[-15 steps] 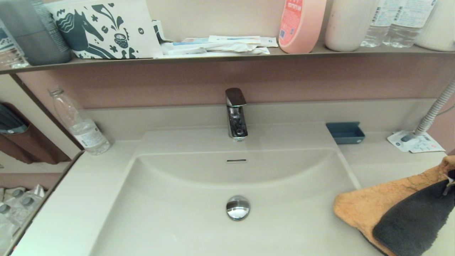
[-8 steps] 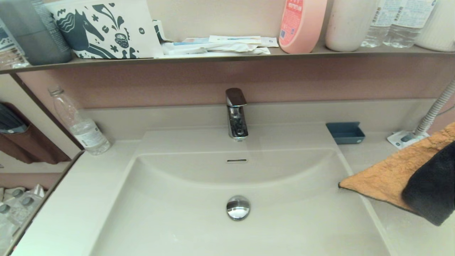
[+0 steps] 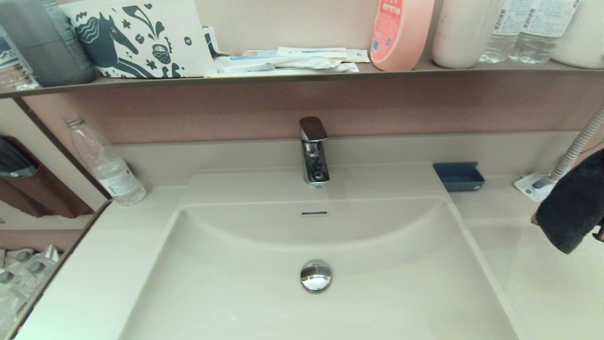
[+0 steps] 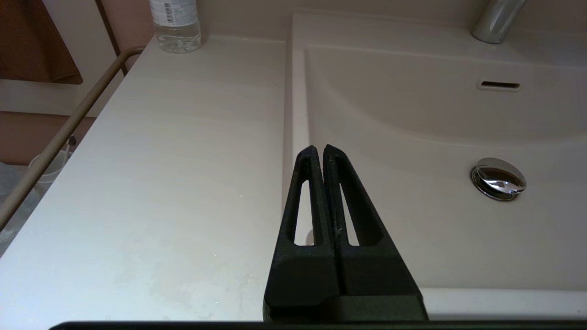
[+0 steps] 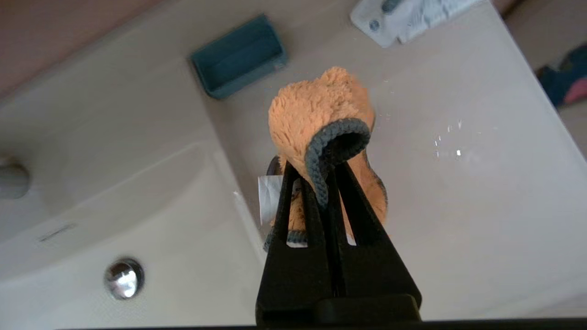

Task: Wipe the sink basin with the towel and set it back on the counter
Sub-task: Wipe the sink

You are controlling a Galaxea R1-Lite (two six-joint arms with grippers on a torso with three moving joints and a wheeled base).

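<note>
The right gripper [image 5: 326, 183] was clamped on the towel [image 5: 321, 119], pinching a fold so that the cloth bunched above the fingertips and hung clear of every surface. In the head view only the towel's dark grey side showed, at the far right edge, held in the air over the counter [image 3: 542, 293] to the right of the basin [image 3: 236, 293]. The gripper itself was out of that view. From the wrist camera the towel hung over bare counter, with the blue tray [image 5: 238, 57] farther off and a white packet [image 5: 412, 18] beyond that, so the spot below looked free for setting the cloth down. Judging by this, the wiping seemed over and the putting back was in hand; a pinch on a fold would let the towel drop in a heap once released.

The left gripper [image 4: 319, 153] was idle with its fingers pressed together on nothing, held above the counter at the basin's left rim, away from the drain plug [image 4: 498, 178] and well apart from the work.
</note>
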